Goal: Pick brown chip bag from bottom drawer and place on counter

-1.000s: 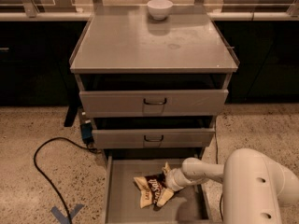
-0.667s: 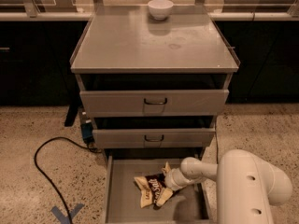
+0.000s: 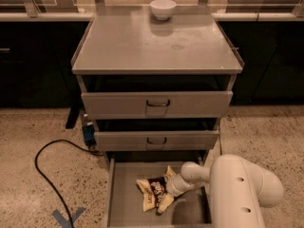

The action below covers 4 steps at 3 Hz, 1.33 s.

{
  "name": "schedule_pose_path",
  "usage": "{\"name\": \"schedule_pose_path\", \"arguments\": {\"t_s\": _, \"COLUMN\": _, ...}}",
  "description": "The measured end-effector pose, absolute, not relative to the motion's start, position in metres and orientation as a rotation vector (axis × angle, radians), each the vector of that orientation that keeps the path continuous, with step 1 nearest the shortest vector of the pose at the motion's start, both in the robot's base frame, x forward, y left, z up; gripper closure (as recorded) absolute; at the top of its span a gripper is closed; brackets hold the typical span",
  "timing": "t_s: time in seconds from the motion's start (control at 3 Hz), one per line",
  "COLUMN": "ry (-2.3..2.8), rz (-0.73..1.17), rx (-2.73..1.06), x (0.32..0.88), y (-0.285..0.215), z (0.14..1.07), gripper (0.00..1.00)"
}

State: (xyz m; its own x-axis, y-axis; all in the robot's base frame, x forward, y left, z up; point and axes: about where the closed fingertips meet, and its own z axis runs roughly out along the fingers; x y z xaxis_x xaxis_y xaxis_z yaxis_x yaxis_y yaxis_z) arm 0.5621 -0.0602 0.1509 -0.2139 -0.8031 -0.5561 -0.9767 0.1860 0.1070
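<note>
The brown chip bag (image 3: 153,192) lies crinkled on the floor of the pulled-out bottom drawer (image 3: 124,203), near its middle. My white arm reaches in from the lower right, and the gripper (image 3: 166,202) sits at the bag's right edge, down inside the drawer and touching the bag. The grey steel counter (image 3: 142,46) tops the drawer unit above, with a white bowl (image 3: 163,8) at its far edge.
Two grey drawer fronts with dark handles (image 3: 157,103) stand slightly open above the bottom drawer. A black cable (image 3: 45,170) loops over the speckled floor at the left. A blue tape mark (image 3: 66,217) lies at the lower left. Dark cabinets line the back.
The arm's bulk has shifted slightly left and nearer the camera. The gripper and the bag stay in about the same place in the drawer.
</note>
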Motion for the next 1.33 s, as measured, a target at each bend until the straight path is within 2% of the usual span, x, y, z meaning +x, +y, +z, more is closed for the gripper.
{"name": "schedule_pose_path", "arguments": {"t_s": 0.33, "ry": 2.094, "rz": 0.636, "rx": -1.677, "x": 0.562, "y": -0.059, "z": 0.149, "gripper": 0.17}}
{"name": "schedule_pose_path", "arguments": {"t_s": 1.0, "ry": 2.094, "rz": 0.636, "rx": -1.677, "x": 0.562, "y": -0.059, "z": 0.149, "gripper": 0.64}}
{"name": "schedule_pose_path", "arguments": {"t_s": 1.33, "ry": 2.033, "rz": 0.670, "rx": -1.657, "x": 0.551, "y": -0.056, "z": 0.179, "gripper": 0.87}}
